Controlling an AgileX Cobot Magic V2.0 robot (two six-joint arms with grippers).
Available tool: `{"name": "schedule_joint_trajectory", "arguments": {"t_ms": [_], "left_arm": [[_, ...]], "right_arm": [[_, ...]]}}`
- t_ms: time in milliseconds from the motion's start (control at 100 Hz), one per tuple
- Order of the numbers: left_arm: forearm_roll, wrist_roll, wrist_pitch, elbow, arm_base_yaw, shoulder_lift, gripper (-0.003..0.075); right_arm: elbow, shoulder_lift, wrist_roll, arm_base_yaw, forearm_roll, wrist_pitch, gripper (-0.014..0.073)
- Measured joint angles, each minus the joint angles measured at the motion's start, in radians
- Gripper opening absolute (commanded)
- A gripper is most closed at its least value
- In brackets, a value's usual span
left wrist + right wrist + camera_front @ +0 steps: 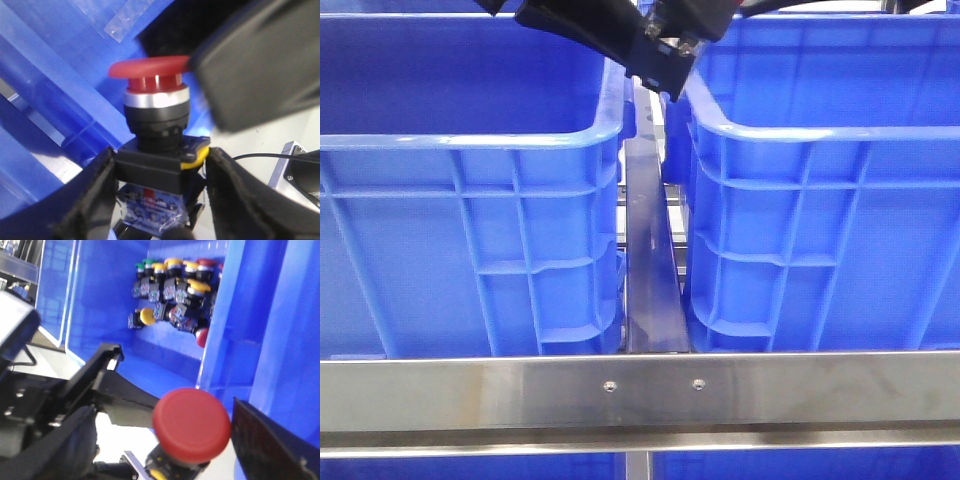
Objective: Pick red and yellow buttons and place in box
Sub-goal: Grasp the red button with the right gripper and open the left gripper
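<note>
Left gripper (160, 200) pinching a glossy red mushroom-capped push button (152, 75) by its black body!
Front view partly hides the button; a bit of red and dark arms (620, 35) show at top centre between 2 ribbed blue plastic crates (470, 200). Right claw's state: open. Right wrist view alone shows piled buttons (172, 290) upper centre.

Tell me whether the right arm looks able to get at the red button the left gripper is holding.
Probably yes. The red button sits upright in the left gripper, cap exposed, right beside the right gripper's fingers, with nothing between them.
</note>
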Motion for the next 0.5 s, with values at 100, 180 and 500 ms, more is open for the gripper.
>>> {"name": "schedule_joint_trajectory", "arguments": {"t_ms": [100, 180, 500], "left_arm": [[0.000, 0.000, 0.001, 0.000, 0.000, 0.000, 0.0230], [-0.002, 0.000, 0.001, 0.000, 0.000, 0.000, 0.0230], [-0.004, 0.002, 0.005, 0.000, 0.000, 0.000, 0.0501]], "right_arm": [[-0.002, 0.009, 0.000, 0.002, 0.000, 0.006, 0.0491], [-0.002, 0.009, 0.000, 0.002, 0.000, 0.006, 0.0358], [-0.002, 0.009, -0.022, 0.002, -0.008, 0.003, 0.0257]]}}
